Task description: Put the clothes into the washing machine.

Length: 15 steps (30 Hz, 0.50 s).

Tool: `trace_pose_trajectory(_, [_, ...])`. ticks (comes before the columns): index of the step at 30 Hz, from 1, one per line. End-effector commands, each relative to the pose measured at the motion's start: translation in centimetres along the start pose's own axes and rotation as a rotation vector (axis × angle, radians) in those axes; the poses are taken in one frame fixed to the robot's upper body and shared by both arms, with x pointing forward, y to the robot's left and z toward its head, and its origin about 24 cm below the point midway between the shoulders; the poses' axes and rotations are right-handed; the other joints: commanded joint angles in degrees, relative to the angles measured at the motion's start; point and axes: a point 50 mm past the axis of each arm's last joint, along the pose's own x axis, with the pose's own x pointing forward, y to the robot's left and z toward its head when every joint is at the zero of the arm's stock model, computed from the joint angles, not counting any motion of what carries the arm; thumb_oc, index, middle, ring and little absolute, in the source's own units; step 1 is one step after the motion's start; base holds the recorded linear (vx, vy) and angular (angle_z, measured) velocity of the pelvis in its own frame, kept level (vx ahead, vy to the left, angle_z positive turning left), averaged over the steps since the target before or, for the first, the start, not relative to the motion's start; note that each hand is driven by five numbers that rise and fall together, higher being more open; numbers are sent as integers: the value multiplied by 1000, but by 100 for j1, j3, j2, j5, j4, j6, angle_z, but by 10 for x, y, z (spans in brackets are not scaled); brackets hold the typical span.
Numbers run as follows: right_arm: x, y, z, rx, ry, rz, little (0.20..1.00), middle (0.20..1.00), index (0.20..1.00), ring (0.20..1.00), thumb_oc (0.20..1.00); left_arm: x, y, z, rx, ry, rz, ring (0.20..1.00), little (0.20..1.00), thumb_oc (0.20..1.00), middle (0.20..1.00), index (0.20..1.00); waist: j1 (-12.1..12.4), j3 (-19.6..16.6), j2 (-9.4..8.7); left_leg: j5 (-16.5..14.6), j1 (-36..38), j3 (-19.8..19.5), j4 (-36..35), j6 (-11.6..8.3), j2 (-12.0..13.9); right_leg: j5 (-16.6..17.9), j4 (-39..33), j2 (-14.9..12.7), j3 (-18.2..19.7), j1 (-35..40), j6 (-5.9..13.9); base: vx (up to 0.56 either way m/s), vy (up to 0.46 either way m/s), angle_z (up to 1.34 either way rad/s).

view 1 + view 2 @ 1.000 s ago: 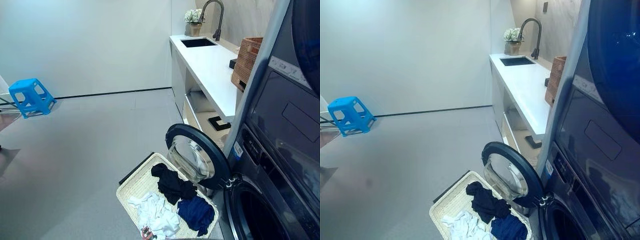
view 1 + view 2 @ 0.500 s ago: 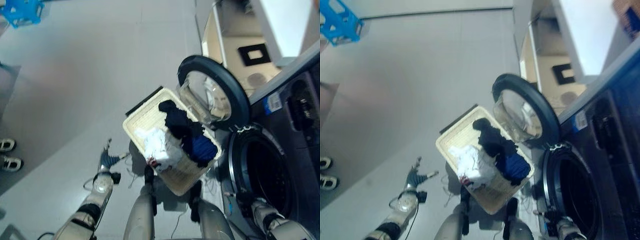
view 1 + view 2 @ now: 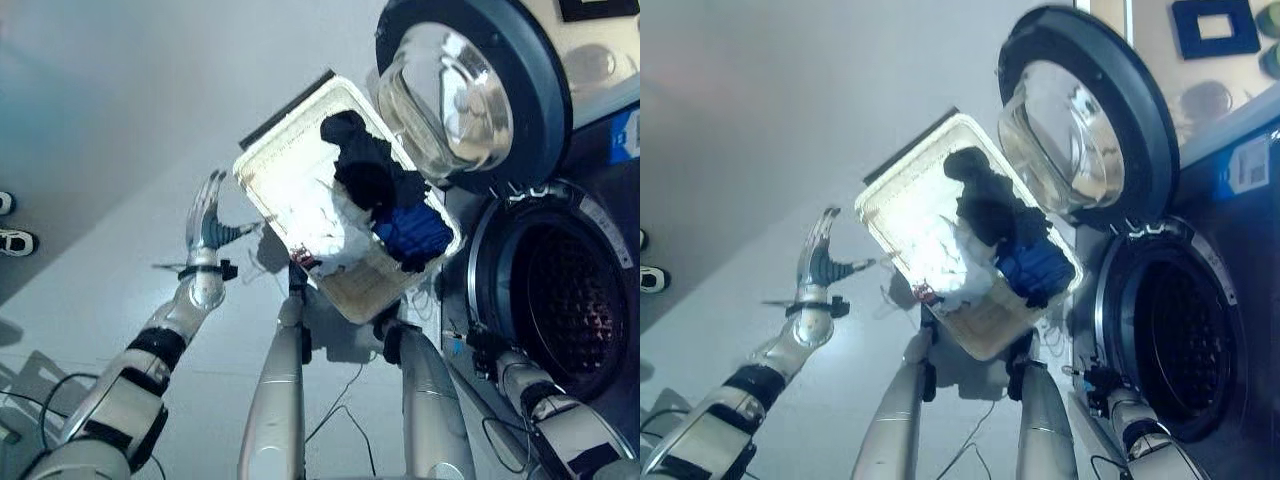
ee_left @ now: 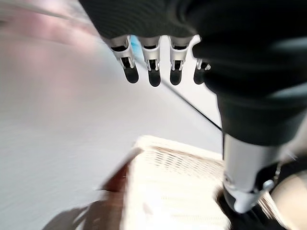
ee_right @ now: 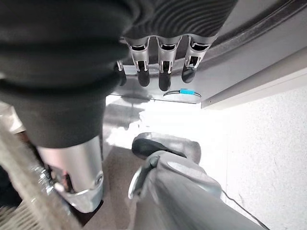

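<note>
Tilting further down than half a second ago, the head camera now frames the left hand [image 3: 207,222] higher, fingers spread wide and holding nothing, just beside the laundry basket [image 3: 276,160]. The basket, on the floor before the washing machine [image 3: 570,310] with its door [image 3: 470,90] swung wide, holds a black garment [image 3: 365,172], a white garment [image 3: 320,225] and a blue garment [image 3: 412,232]. The right hand [image 5: 160,67] hangs loose-fingered, empty, near the machine's base.

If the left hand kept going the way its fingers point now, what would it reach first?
Nothing, probably: the left hand points open past the laundry basket, which lies beside it, at bare floor. Depth is unclear.
</note>
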Motion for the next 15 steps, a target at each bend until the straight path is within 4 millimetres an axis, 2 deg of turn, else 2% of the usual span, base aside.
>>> trace_pose_trajectory(1, [-2, -9, 1, -3, -3, -10, 1000, 1000, 1000, 1000, 1000, 17, 12, 15, 98, -130, 6, 1000, 1000, 1000, 1000, 1000, -90, -115, -300, -1000, -231, 157, 1018, 210, -476, 1594, -1576, 147, 71, -39, 580, 0, 0, 0])
trace_pose_trajectory(10, [-1, -17, 29, -27, -73, -3, 1000, 1000, 1000, 1000, 1000, 48, 17, 41, 251, -308, -78, 1000, 1000, 1000, 1000, 1000, -293, -115, -263, -1121, -865, 193, 1458, 207, -392, 1556, -1278, 219, 194, -682, 549, 9, 8, -5])
trace_pose_trajectory(15, [0, -17, 38, -31, -94, -4, 1000, 1000, 1000, 1000, 1000, 58, 17, 48, 279, -329, -117, 1000, 1000, 1000, 1000, 1000, -354, -115, -233, -1136, -1043, 197, 1536, 201, -396, 1547, -1215, 256, 242, -879, 536, 9, 1, -4])
